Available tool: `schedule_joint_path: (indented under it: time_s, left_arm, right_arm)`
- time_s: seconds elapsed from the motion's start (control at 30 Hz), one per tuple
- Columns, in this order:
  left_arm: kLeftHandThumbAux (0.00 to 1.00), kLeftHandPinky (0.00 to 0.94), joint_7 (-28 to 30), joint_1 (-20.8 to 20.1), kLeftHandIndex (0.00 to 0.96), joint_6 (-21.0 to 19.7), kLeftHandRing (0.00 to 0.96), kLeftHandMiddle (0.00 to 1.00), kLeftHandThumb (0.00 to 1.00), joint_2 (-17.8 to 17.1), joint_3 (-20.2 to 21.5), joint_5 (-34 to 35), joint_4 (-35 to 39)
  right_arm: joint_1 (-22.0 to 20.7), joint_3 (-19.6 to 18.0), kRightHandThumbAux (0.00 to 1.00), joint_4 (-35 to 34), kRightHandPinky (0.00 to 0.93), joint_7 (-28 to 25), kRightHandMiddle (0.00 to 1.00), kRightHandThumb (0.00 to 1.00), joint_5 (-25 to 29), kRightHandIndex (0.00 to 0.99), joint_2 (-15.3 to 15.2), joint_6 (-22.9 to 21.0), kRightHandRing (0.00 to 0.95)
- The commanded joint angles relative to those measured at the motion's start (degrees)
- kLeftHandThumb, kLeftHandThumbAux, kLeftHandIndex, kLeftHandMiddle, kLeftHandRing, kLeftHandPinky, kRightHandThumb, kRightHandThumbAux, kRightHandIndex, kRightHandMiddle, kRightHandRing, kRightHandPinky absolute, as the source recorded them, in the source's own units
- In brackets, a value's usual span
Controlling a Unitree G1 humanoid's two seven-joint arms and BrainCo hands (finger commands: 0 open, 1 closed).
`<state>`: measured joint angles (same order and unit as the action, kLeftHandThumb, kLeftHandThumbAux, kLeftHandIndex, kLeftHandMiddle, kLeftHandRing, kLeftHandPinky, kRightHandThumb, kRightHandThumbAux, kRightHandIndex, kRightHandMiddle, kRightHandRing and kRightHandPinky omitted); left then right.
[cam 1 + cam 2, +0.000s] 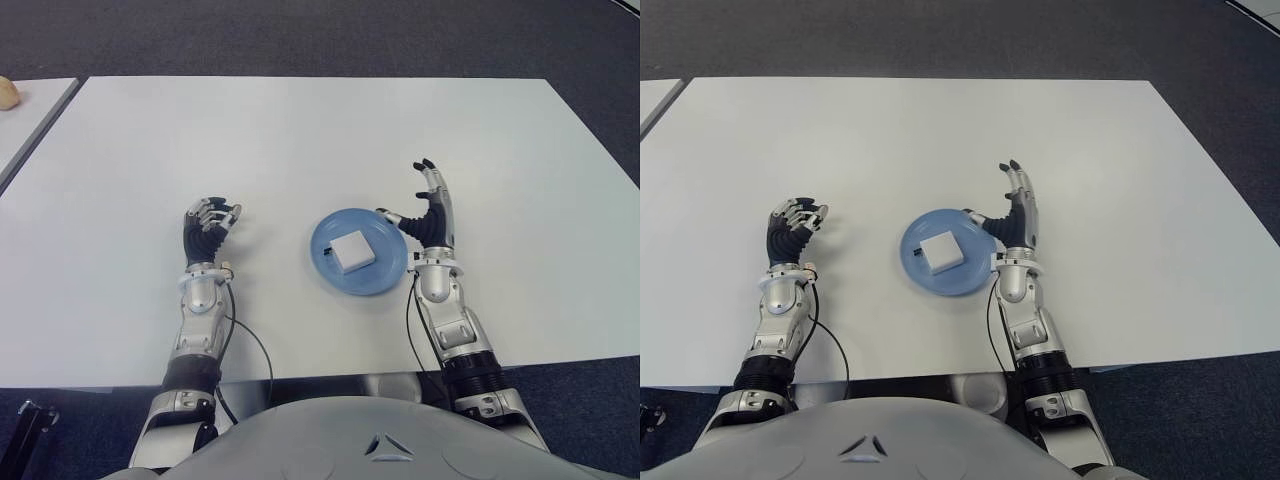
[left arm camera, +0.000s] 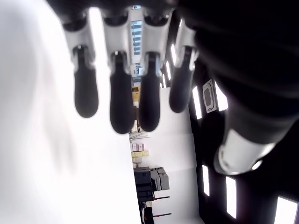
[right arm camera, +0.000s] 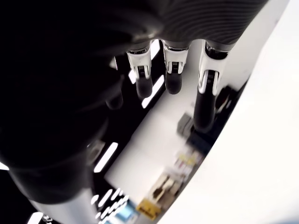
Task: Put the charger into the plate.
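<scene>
A small white square charger (image 1: 352, 250) lies inside the round blue plate (image 1: 384, 270) near the table's front middle. My right hand (image 1: 428, 208) stands just right of the plate, fingers straight and spread, thumb tip (image 1: 384, 213) over the plate's rim, holding nothing. In the right wrist view its fingers (image 3: 204, 100) hang extended with nothing between them. My left hand (image 1: 208, 226) shows left of the plate, well apart from it, fingers curled in on nothing; the left wrist view shows those curled fingers (image 2: 121, 98) empty.
The white table (image 1: 320, 140) stretches wide behind and beside the plate. A second table edge (image 1: 30, 125) with a small tan object (image 1: 8, 93) shows at the far left. Dark carpet lies beyond. Cables run along both forearms.
</scene>
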<state>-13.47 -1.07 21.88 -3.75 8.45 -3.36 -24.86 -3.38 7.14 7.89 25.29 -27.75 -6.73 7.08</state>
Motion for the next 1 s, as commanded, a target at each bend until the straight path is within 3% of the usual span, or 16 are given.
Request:
schedule_joint_path:
  time_s: [0.03, 0.1, 0.2, 0.3, 0.53, 0.73, 1.0]
  left_arm:
    - [0.68, 0.528, 0.18, 0.0, 0.401, -0.2, 0.557, 0.482, 0.834, 0.06, 0.0, -0.07, -0.62]
    - [0.68, 0.529, 0.36, 0.03, 0.4, -0.08, 0.559, 0.483, 0.834, 0.06, -0.06, 0.03, -0.63]
    - [0.68, 0.527, 0.8, 0.05, 0.4, 0.18, 0.559, 0.483, 0.834, 0.01, -0.12, 0.35, -0.68]
    - [0.68, 0.528, 0.85, 0.15, 0.401, 0.06, 0.559, 0.483, 0.834, 0.01, -0.15, 0.43, -0.51]
    - [0.679, 0.522, 0.63, 0.31, 0.406, 0.39, 0.552, 0.479, 0.835, 0.13, -0.05, 0.38, -0.46]
    - [0.68, 0.529, 0.73, 0.34, 0.401, 0.44, 0.559, 0.483, 0.834, -0.2, -0.26, -0.05, -0.65]
    - [0.68, 0.543, 1.4, 0.3, 0.398, 0.74, 0.574, 0.487, 0.833, -0.39, -0.71, 0.06, -0.49]
  right_arm:
    - [-0.36, -1.95, 0.913, 1.95, 0.341, 0.0, 0.295, 0.492, 3.95, 0.242, 1.37, 2.74, 0.297]
    - [-0.33, -3.17, 0.929, 2.57, 0.349, -1.32, 0.326, 0.521, 6.2, 0.269, 1.13, 3.62, 0.312]
    - [-0.68, -5.99, 0.798, 5.66, 0.389, -4.69, 0.369, 0.647, 11.0, 0.366, -0.43, 5.7, 0.355]
    - [-1.31, -7.67, 0.755, 9.28, 0.436, -6.98, 0.403, 0.69, 13.91, 0.401, -1.25, 7.79, 0.395]
    - [-1.72, -8.62, 0.735, 12.89, 0.541, -9.66, 0.475, 0.706, 16.33, 0.422, -1.17, 10.34, 0.487]
    - [-1.88, -8.56, 0.733, 17.4, 0.682, -11.33, 0.59, 0.7, 16.11, 0.43, -2.18, 12.7, 0.624]
    - [-0.93, -8.68, 0.735, 17.56, 0.728, -14.02, 0.672, 0.697, 16.9, 0.432, -2.31, 11.41, 0.701]
